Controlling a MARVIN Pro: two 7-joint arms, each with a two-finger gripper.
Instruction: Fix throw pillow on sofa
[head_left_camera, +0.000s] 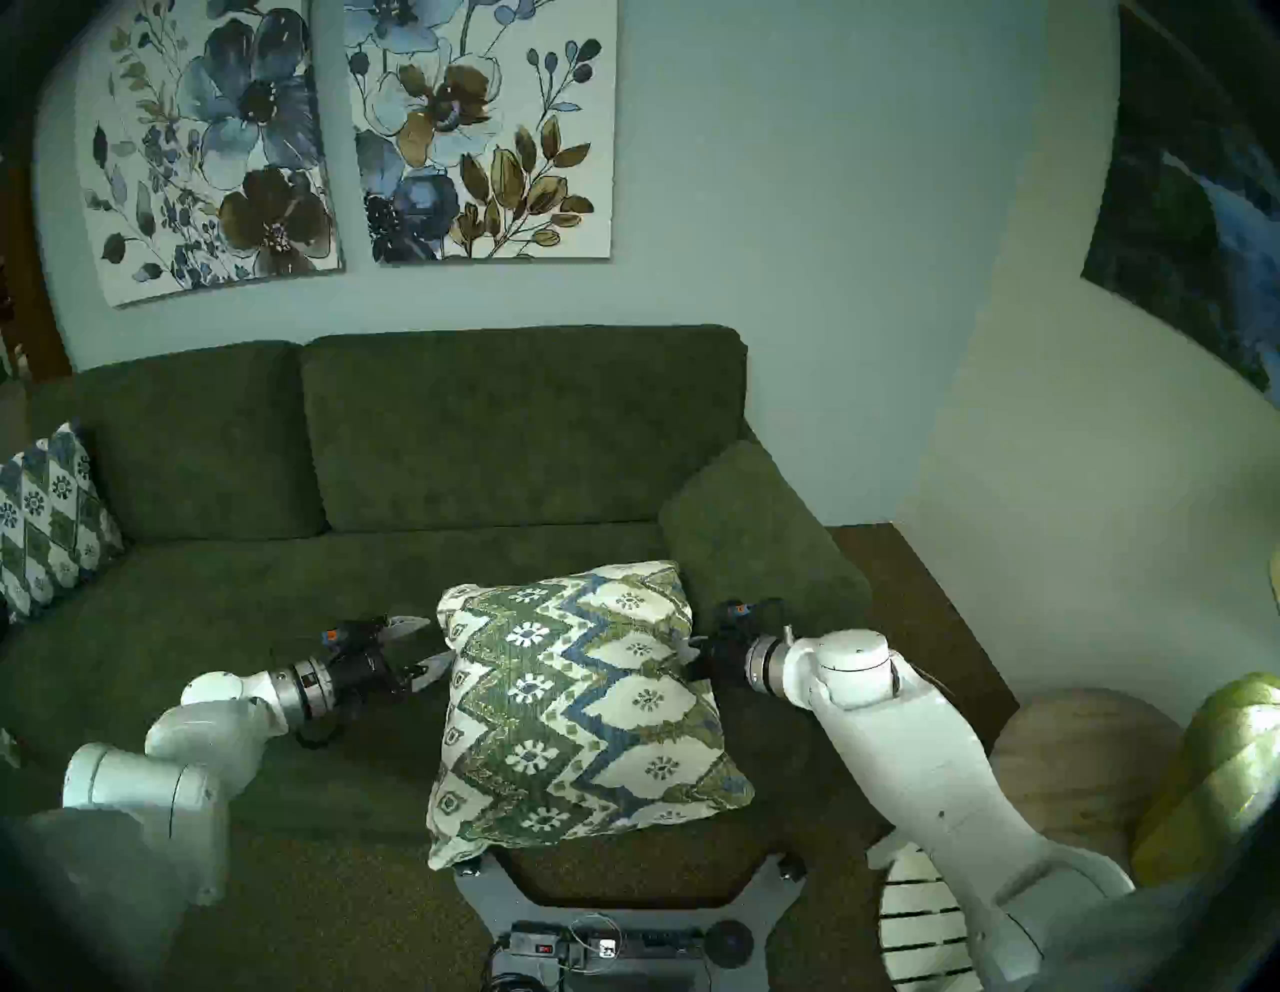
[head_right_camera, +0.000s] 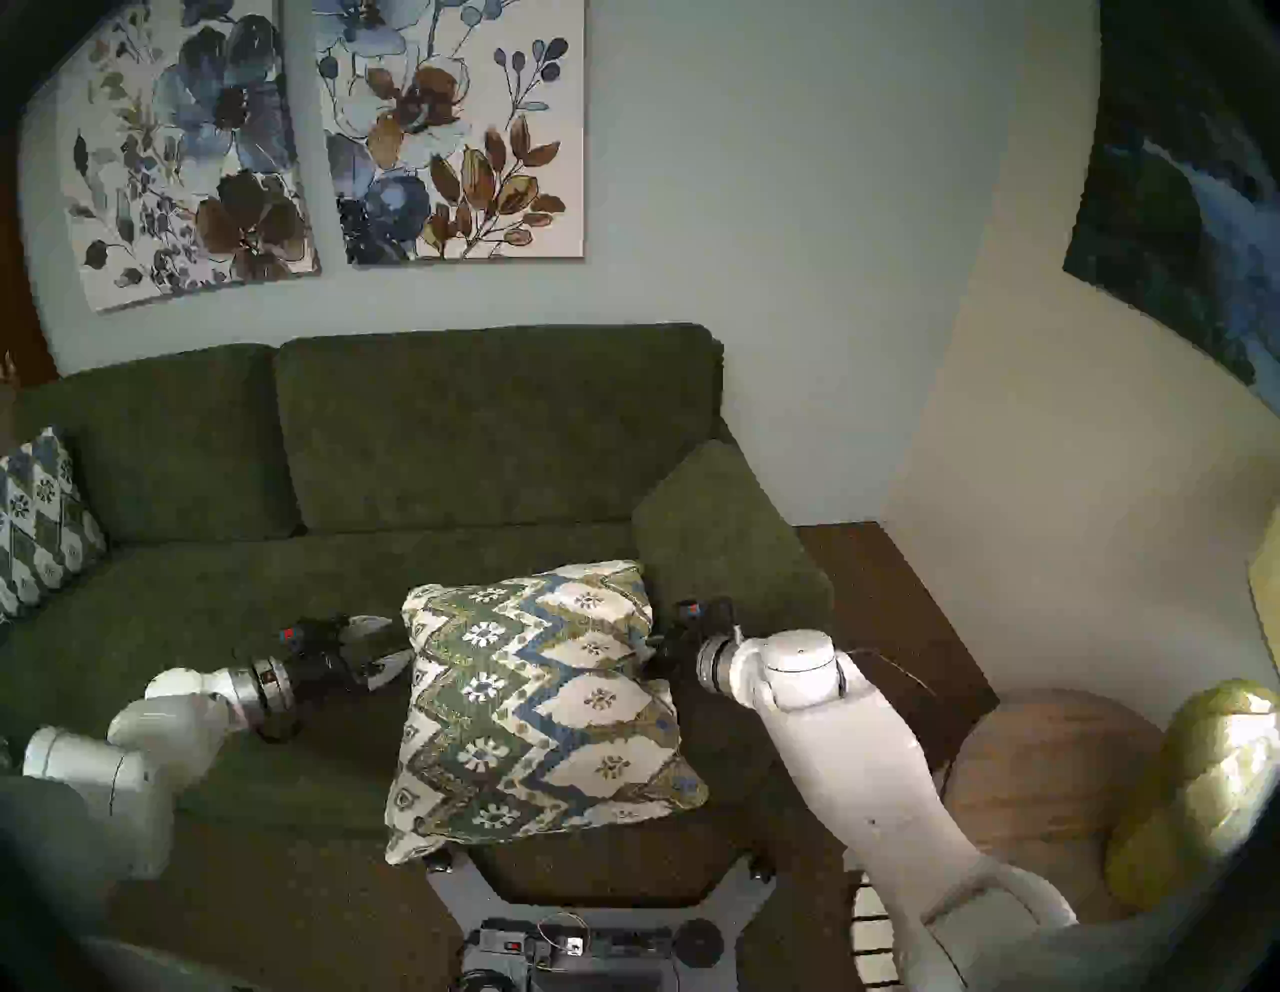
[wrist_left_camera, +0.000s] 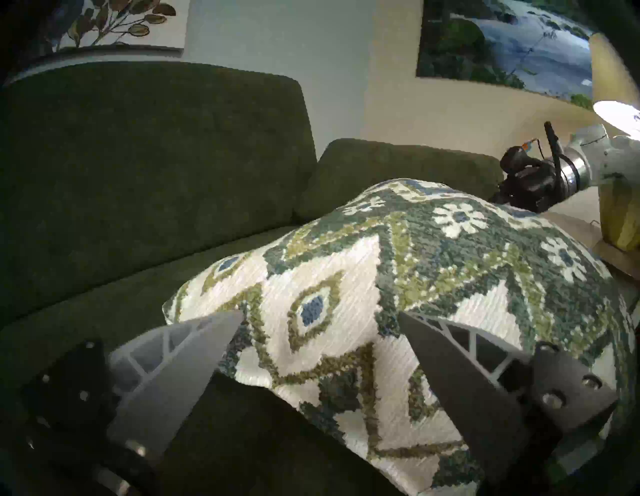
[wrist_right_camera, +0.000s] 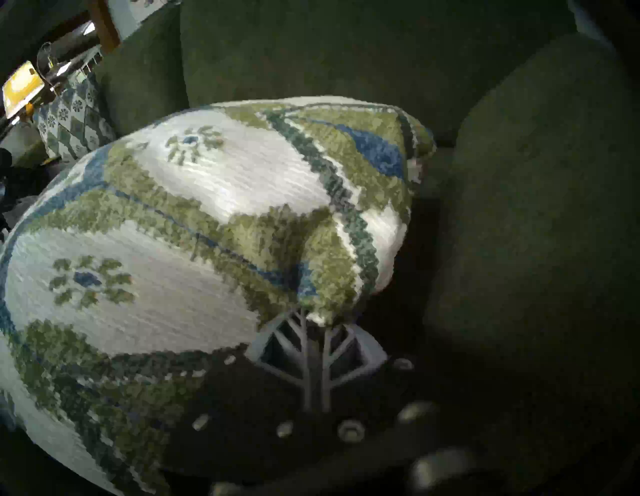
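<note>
The throw pillow (head_left_camera: 582, 706) lies flat on the sofa (head_left_camera: 485, 443) seat at lower centre. The right claw (wrist_right_camera: 313, 320) pinches its right edge; the left claw (head_left_camera: 420, 648) gapes wide just beside the pillow's left edge, so the pillow spans between them.

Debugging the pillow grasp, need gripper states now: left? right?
Left gripper: open, holding nothing, at the throw pillow edge.
Right gripper: shut on the throw pillow's edge fabric.
</note>
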